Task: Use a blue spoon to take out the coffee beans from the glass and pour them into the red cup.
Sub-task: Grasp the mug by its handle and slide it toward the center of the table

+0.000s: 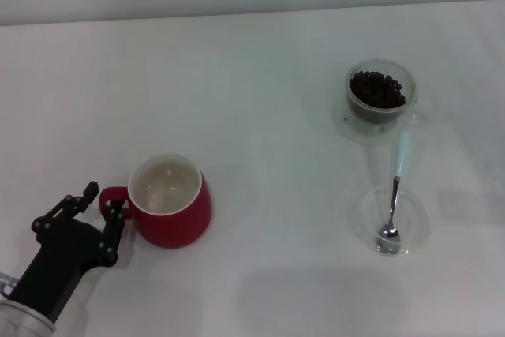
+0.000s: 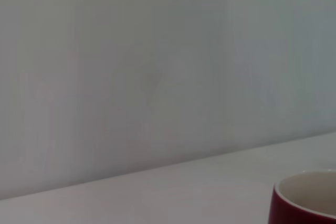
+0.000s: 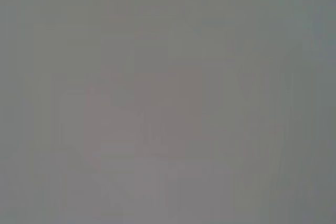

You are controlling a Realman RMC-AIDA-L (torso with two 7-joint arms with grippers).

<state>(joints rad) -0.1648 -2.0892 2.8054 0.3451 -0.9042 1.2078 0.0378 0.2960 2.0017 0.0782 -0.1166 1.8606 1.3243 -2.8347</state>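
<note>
The red cup [image 1: 173,211] stands upright at the front left, its white inside bare; its rim also shows in the left wrist view [image 2: 307,200]. My left gripper [image 1: 102,204] is at the cup's red loop handle, open, with a finger on each side of it. The glass [image 1: 382,104] stands at the back right and holds the coffee beans [image 1: 378,89]. The blue spoon [image 1: 396,187] lies in front of the glass, its metal bowl resting in a flat clear dish and its pale handle pointing toward the glass. My right gripper is out of view.
The flat clear round dish [image 1: 418,222] sits at the front right under the spoon's bowl. Everything rests on a white table [image 1: 268,155]. The right wrist view shows only a plain grey surface.
</note>
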